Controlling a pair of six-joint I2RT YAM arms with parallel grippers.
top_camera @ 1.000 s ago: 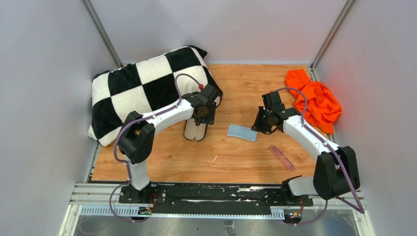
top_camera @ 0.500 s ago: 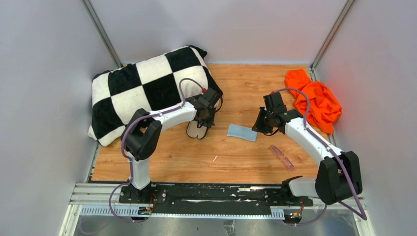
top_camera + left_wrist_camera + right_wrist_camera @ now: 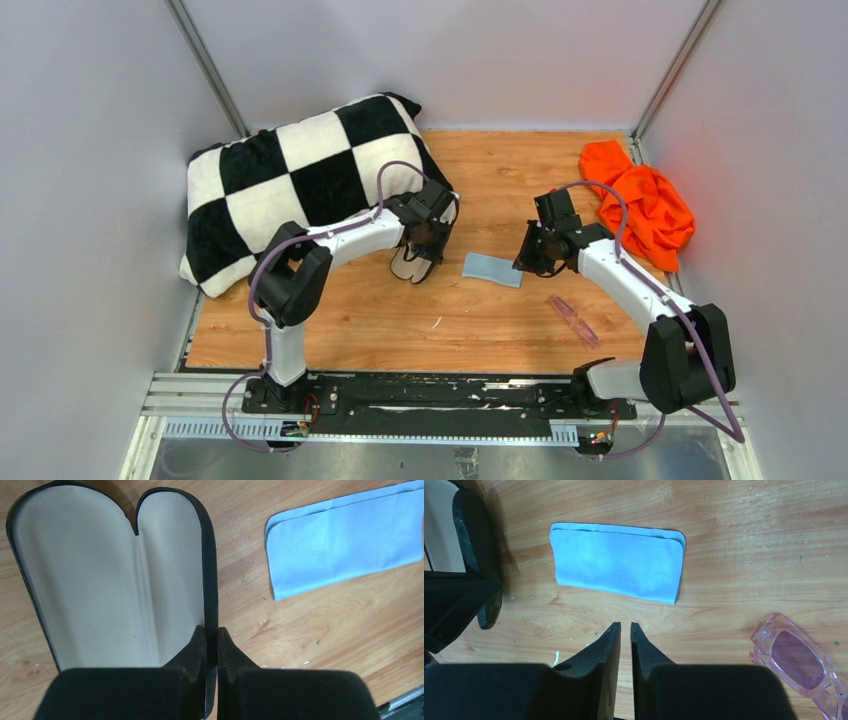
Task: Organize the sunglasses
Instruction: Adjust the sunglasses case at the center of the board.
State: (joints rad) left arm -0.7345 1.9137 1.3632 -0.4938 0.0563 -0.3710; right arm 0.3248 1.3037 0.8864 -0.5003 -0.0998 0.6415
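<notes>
The folded pink sunglasses (image 3: 573, 320) lay to the right of the blue cloth (image 3: 492, 270), apart from it, their long axis slanting away toward the near right. Only the left wrist view showed the left gripper (image 3: 211, 642) pinching the rim of the open black case (image 3: 100, 580). The right gripper (image 3: 625, 635), pressed together and empty, hung near the cloth.

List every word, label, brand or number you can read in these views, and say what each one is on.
None: no text can be read in any view.
The case, the blue cloth, the sunglasses, the checked pillow and the orange cloth show no print or logo.
</notes>
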